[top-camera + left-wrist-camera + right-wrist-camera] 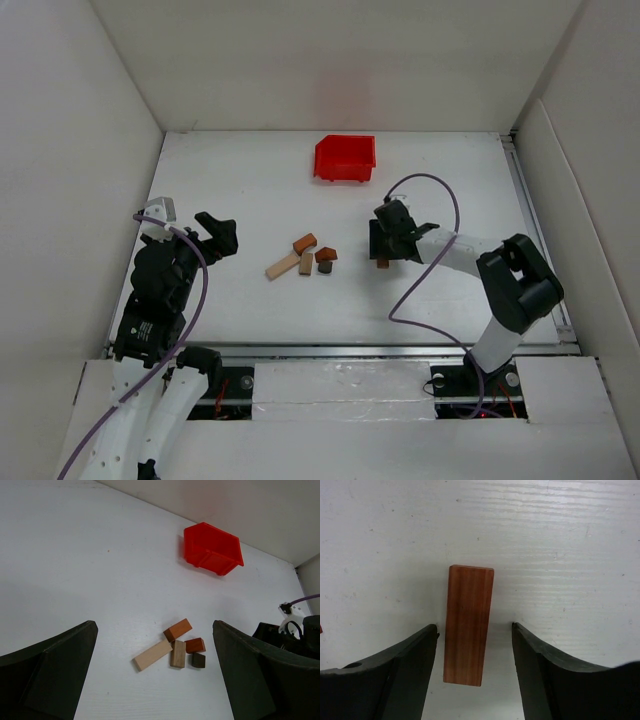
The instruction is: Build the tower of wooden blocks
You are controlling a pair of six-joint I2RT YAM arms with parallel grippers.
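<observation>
A reddish-brown wooden block (468,624) lies on the white table (570,555) between the fingers of my right gripper (475,626). The jaws are open, with a gap on each side of the block. From above, that block (382,263) pokes out just below the right gripper (384,248). Several more blocks lie in a loose cluster mid-table: a long light tan one (152,655), an orange-brown one (177,630), a tan one (178,653), a red-brown one (195,645) and a dark one (198,660). My left gripper (154,625) hangs wide open and empty, back from the cluster at the left (190,228).
A red plastic bin (345,158) stands at the back of the table, beyond the blocks. White walls enclose the table on the left, back and right. The right arm's purple cable (430,180) loops above the table.
</observation>
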